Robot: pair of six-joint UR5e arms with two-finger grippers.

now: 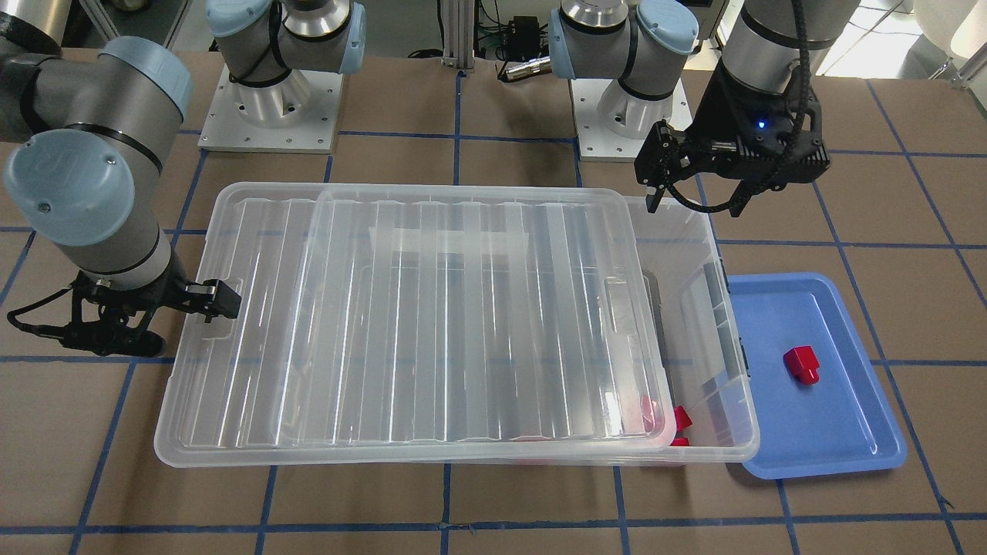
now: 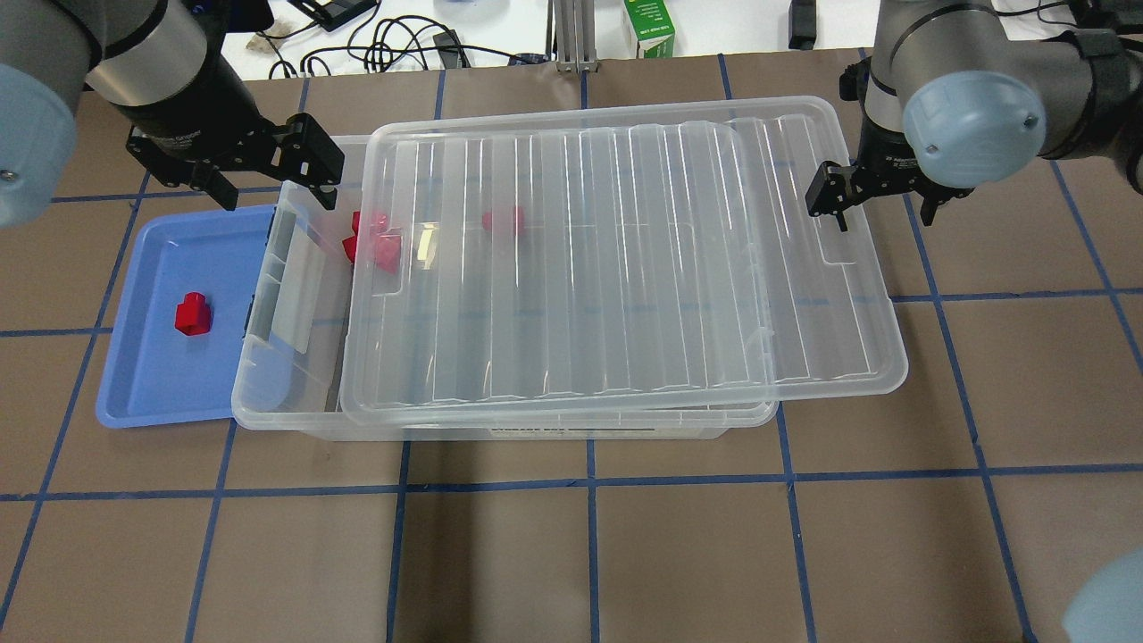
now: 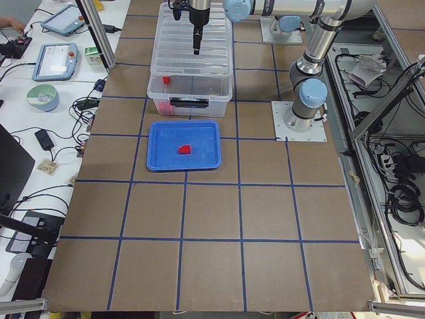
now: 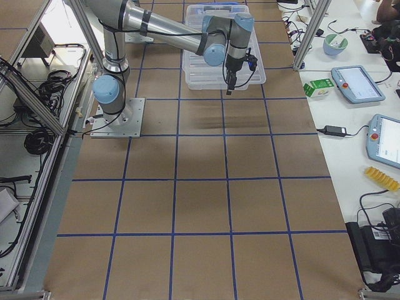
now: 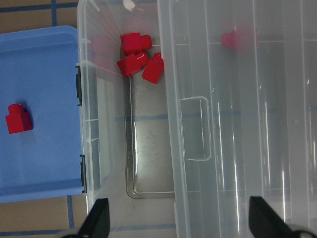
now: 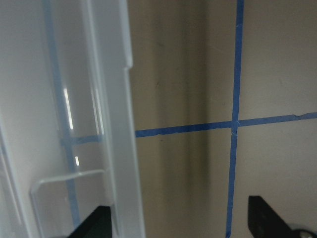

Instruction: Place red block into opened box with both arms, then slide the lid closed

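The clear box [image 2: 268, 375] lies across the table. Its ribbed lid [image 2: 625, 268] is shifted toward my right arm, so the end by my left arm stands uncovered. One red block [image 2: 192, 313] rests on the blue tray [image 2: 152, 375] beside that end. Several more red blocks [image 5: 138, 59] lie inside the box, one of them under the lid. My left gripper [image 2: 272, 189] hangs open above the uncovered end and holds nothing. My right gripper [image 2: 880, 210] is open astride the lid's far short rim [image 6: 124, 148], one finger over the lid, the other over the table.
The blue tray [image 1: 833, 432] touches the box's clip end [image 1: 732, 324]. Both arm bases [image 1: 270, 108] stand behind the box. Blue tape lines grid the brown table. Cables and a green carton [image 2: 650, 27] lie past the far edge; tablets [image 3: 60, 60] sit on a side bench.
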